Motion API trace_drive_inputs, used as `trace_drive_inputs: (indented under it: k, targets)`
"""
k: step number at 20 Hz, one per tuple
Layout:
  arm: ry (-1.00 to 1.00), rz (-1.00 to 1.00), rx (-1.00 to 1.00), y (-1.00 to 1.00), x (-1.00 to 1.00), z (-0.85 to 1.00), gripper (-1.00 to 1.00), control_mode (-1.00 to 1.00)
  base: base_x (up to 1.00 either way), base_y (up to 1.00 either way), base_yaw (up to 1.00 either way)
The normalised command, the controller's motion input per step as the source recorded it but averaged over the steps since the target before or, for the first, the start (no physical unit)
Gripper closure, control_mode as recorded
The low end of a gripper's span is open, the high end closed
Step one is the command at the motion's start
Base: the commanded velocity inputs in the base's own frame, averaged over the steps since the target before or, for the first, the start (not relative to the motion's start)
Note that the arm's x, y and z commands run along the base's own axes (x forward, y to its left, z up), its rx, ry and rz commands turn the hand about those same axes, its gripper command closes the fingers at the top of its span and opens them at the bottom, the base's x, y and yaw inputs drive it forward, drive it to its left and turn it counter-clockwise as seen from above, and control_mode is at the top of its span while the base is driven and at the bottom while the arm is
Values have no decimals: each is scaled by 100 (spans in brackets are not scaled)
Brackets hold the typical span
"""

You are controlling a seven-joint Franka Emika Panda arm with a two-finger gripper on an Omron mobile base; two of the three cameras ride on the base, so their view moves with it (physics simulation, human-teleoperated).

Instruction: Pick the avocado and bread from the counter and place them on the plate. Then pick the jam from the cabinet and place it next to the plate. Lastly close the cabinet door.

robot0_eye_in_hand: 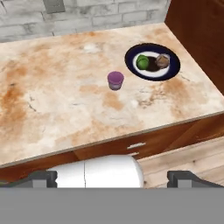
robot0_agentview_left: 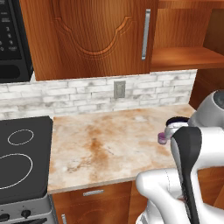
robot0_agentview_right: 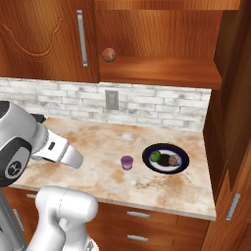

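My claw [robot0_eye_in_hand: 112, 178] hangs wide open, holding nothing. The jam [robot0_eye_in_hand: 115, 80] stands on the counter [robot0_eye_in_hand: 52, 109] just left of the plate [robot0_eye_in_hand: 152, 61], which carries the avocado [robot0_eye_in_hand: 142, 61] and bread [robot0_eye_in_hand: 162, 61].

Purple jam [robot0_eye_in_hand: 115, 80], green avocado [robot0_eye_in_hand: 142, 61], navy-rimmed white plate [robot0_eye_in_hand: 131, 66], beige rust-blotched counter [robot0_eye_in_hand: 52, 105].

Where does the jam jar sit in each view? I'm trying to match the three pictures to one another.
Left base view: the jam stands at the right, on the counter, just left of the arm.
Right base view: jam at centre, left of the plate, apart from it.
Hand view: jam above centre, lower left of the plate.
Shared landmark: the wall outlet.
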Motion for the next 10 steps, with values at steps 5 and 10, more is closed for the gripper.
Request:
trace_drive_inputs:
  k: [5,10]
  targets:
    - [-21,6,-7,0,-1,-1,-100,-100,0,0,0]
    - [-8,0,0,1,-10,0,-100,-100,0,0,0]
